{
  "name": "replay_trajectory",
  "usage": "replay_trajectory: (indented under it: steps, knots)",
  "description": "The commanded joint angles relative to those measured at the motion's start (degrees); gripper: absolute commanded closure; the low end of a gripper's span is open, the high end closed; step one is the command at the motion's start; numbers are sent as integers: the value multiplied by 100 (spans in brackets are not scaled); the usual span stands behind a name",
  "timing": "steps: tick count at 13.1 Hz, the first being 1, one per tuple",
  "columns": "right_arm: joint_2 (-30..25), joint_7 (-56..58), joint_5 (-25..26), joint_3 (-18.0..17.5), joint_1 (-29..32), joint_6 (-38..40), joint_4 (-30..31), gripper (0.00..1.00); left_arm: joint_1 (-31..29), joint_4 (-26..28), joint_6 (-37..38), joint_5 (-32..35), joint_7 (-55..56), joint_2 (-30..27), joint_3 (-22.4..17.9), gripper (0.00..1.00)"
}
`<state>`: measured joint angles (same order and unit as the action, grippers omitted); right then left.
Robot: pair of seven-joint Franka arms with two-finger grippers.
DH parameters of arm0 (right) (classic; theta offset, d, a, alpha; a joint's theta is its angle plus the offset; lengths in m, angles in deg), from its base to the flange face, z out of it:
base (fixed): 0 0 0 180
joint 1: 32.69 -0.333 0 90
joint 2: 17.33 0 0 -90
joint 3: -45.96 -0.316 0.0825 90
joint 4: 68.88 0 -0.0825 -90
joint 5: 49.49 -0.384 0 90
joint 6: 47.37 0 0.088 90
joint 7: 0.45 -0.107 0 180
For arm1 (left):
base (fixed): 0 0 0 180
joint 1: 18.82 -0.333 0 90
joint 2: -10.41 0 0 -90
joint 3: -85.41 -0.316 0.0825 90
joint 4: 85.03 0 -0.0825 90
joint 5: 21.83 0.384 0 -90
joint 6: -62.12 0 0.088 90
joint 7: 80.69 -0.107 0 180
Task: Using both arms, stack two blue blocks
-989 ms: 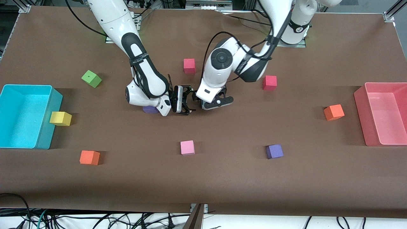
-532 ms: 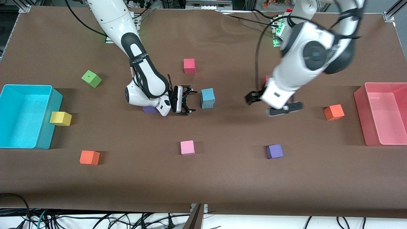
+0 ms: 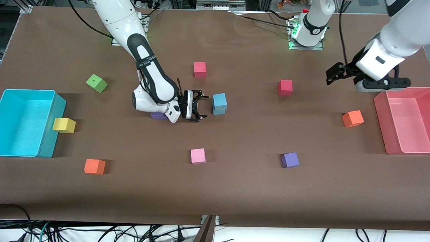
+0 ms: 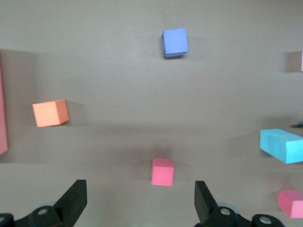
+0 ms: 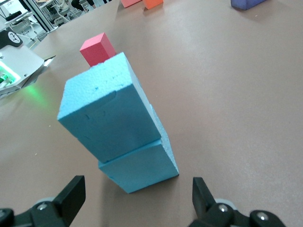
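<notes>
Blue blocks (image 3: 219, 104) sit stacked mid-table; right gripper (image 3: 198, 107) beside them and left gripper (image 3: 364, 79) near the pink bin (image 3: 379, 111) stand spread, empty

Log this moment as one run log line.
stack: blue blocks stacked, upper one skewed | right gripper: open beside stack, touching nothing | left gripper: open, empty, near pink bin

1. Robotics lab bench, not a home or shop.
2. Two white arms (image 3: 147, 72) were bolted to plates with green status lights, on a table (image 3: 235, 188) covered in brown felt.
3. Aluminium extrusion frame (image 3: 415, 11) ran along the edges.
4. Loose cables (image 3: 100, 232) trailed off the front edge.
5. Props were coloured foam cubes (image 3: 198, 156) plus a cyan bin (image 3: 28, 122) and a pink bin (image 3: 406, 119).
</notes>
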<state>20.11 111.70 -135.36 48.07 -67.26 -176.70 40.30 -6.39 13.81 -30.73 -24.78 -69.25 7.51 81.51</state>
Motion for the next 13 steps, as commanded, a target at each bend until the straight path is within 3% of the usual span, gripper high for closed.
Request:
replay_trajectory:
  steps: [1, 4, 7, 9, 13]
  knots:
    - [-359, -411, 227, 44, 47, 127, 174, 0, -188, 109, 56, 120, -353, -97, 47, 0]
    - [-728, -1596, 1665, 561, 47, 1116, 139, 0, -224, -74, 241, 347, -309, 35, 100, 0]
    - [-958, -2135, 3038, 1334, 47, 2531, -150, 0, -232, -93, 241, 374, -309, 53, 91, 0]
    - [-975, -2136, 3592, 1818, 47, 3340, -501, 0, -232, -267, 188, 698, -362, 87, 74, 0]
    - [-984, -2136, 4613, 2863, 38, 4747, -1143, 0, -232, -462, 224, 717, -344, 254, 56, 0]
